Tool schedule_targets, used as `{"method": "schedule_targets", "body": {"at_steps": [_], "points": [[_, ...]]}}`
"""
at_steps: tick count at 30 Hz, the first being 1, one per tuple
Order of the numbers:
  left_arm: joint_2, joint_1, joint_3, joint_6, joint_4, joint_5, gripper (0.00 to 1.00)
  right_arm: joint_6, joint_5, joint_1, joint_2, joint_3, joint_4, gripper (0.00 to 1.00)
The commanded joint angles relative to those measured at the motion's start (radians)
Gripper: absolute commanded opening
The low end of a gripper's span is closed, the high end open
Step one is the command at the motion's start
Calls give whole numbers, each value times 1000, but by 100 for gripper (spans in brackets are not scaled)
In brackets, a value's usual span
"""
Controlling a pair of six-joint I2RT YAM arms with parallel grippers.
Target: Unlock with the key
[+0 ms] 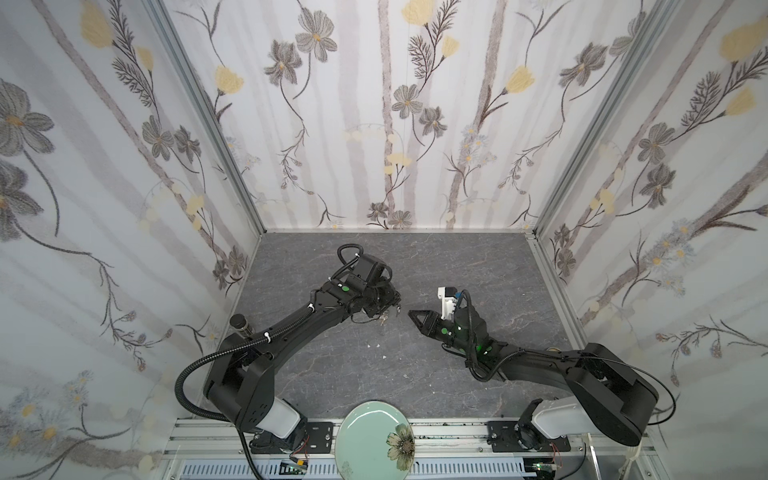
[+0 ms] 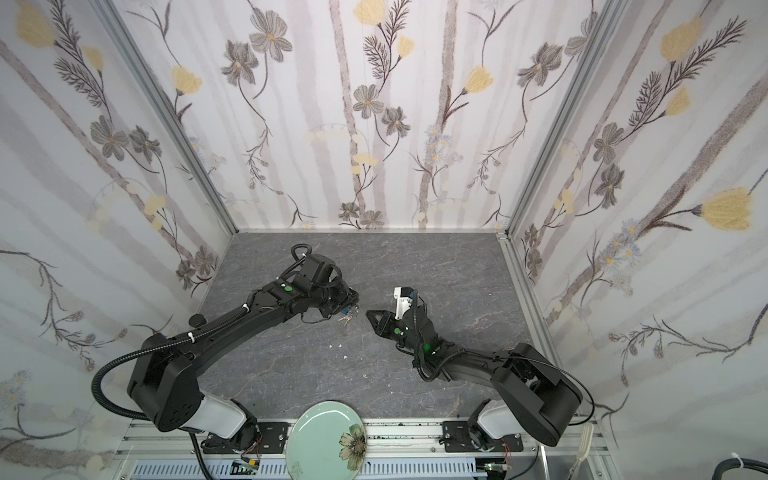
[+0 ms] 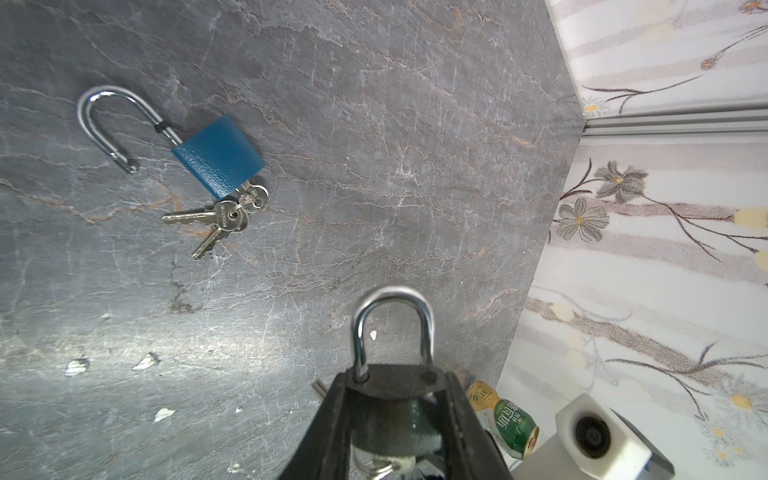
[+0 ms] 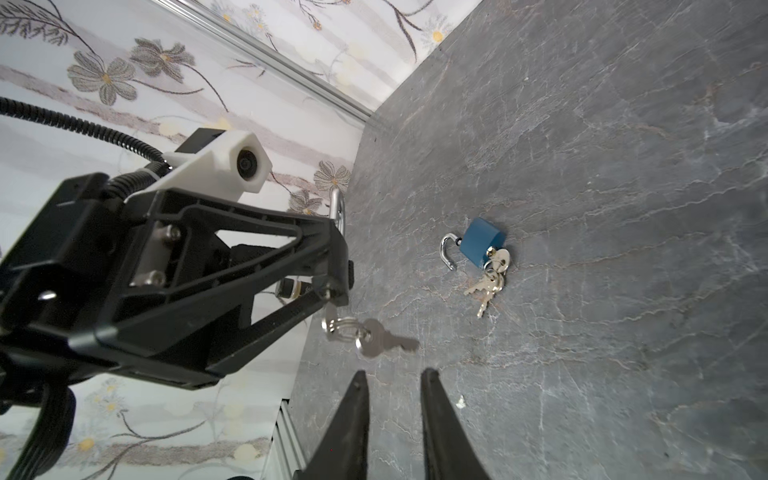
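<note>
Centre of the workspace: my left gripper (image 3: 395, 376) clamps the black steel-shackled padlock (image 3: 392, 392) by its body over the grey marbled tabletop (image 3: 415, 124), with the shackle pointing away from the wrist. A silver key (image 4: 376, 338) dangles on a ring beneath the lock, just ahead of my right gripper (image 4: 395, 374), whose fingers stand narrowly apart and empty. Nearby on the tabletop lies a blue padlock (image 4: 482, 239), its shackle swung open and a bunch of keys (image 4: 486, 282) at its base.
</note>
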Motion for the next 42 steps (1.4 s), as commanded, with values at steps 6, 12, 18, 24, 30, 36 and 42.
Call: {"method": "schedule_targets", "body": {"at_steps": [6, 12, 18, 24, 30, 36, 42], "points": [[29, -7, -3, -17, 9, 42, 8, -130, 111, 30, -66, -2, -32, 37], [29, -18, -2, -29, 21, 65, 9, -160, 106, 30, -31, 43, 20, 39], [19, -23, 3, -32, 26, 75, 10, -159, 95, 30, 18, 87, 31, 39], [11, -27, 5, -37, 32, 87, 11, -160, 107, 30, 51, 117, 19, 39], [10, -28, 6, -42, 46, 98, 13, -164, 96, 30, 99, 145, 20, 38], [20, -28, 7, -54, 66, 113, 13, -167, 83, 65, 104, 136, 60, 38], [35, -29, 9, -66, 91, 140, 13, -175, 107, 65, 99, 129, 78, 34]]}}
